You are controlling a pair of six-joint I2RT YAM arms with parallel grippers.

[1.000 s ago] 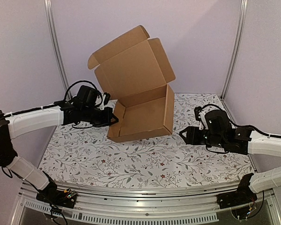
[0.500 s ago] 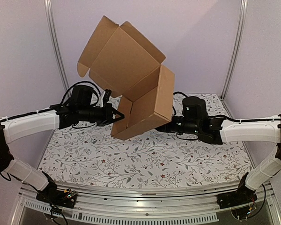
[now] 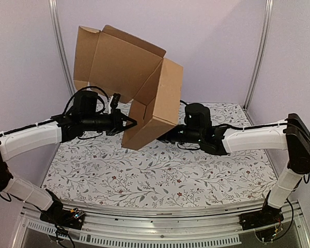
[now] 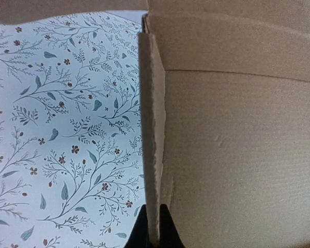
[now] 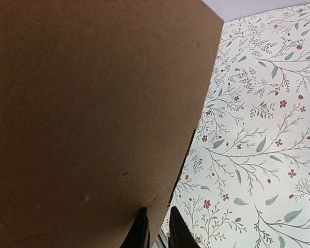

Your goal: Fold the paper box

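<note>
Lifted and tipped leftward since a second ago, the paper box hangs clear of the table, the left gripper pinching its left wall; the right gripper, narrowed, sits under the right wall's edge, its hold unclear
</note>
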